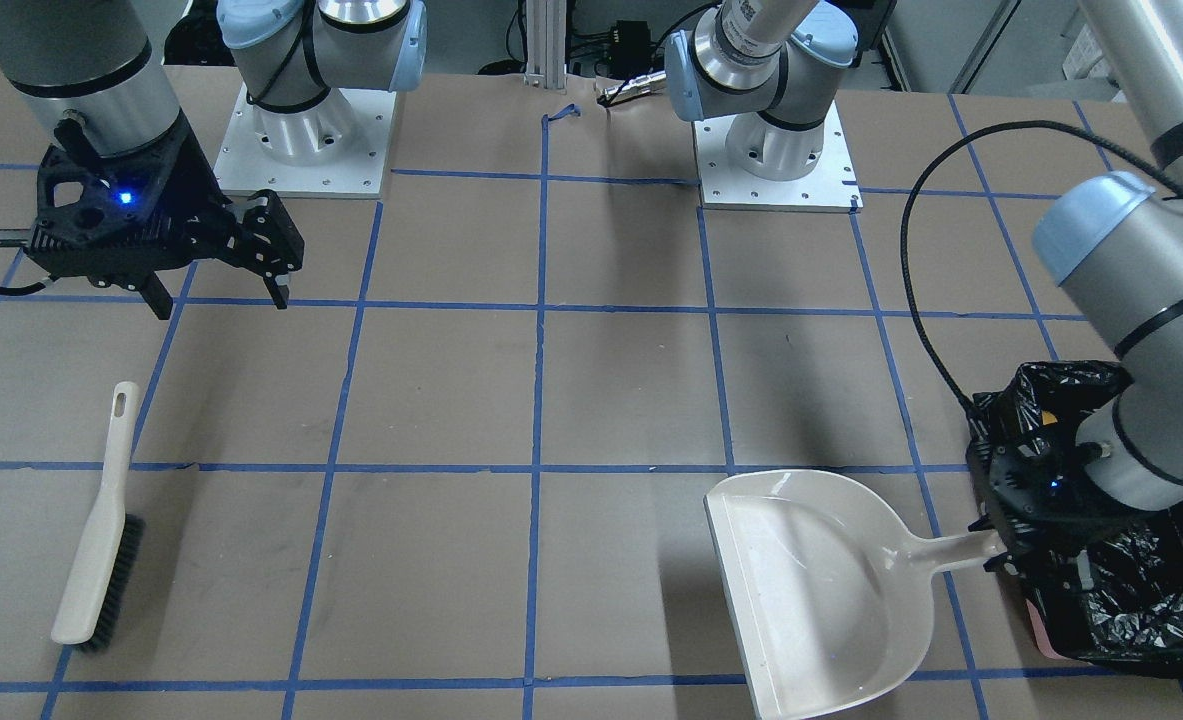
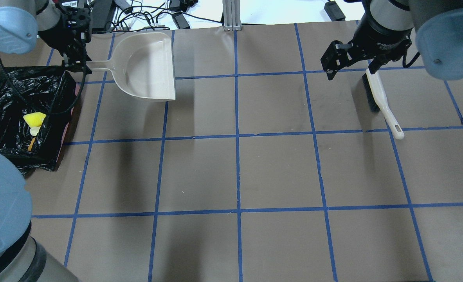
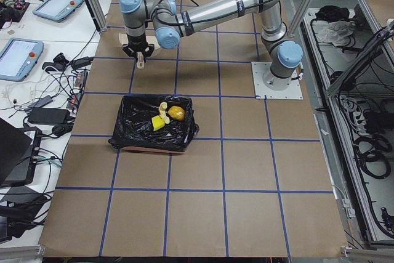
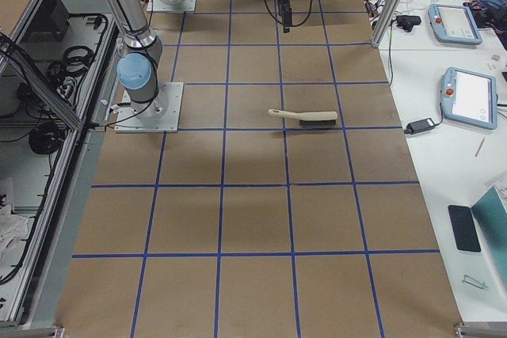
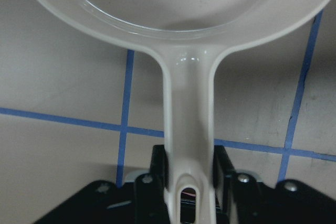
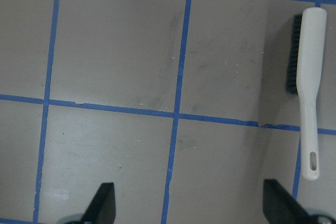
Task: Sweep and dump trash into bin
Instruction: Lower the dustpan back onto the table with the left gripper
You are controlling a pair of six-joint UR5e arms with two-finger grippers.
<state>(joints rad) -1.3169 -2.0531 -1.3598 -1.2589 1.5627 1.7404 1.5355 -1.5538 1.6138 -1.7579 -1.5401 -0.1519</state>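
Observation:
The trash lies inside the bin (image 2: 61,125), a box lined with a black bag at the table's left end. I see the yellow sponge (image 2: 34,118), the brown potato (image 3: 176,113) and the pale curved piece (image 3: 163,110) in it. My left gripper (image 1: 1001,545) is shut on the handle of the beige dustpan (image 1: 821,590), whose scoop (image 5: 184,3) is empty. The pan is beside the bin (image 1: 1131,600); whether it touches the table I cannot tell. My right gripper (image 2: 350,66) hangs open above the table with nothing between its fingers.
A hand brush (image 2: 380,98) with black bristles lies flat on the table beside the right gripper; the brush (image 6: 307,77) is off to the side of the open fingers. Blue tape lines grid the brown tabletop. Both arm bases (image 1: 301,140) stand at the robot's edge.

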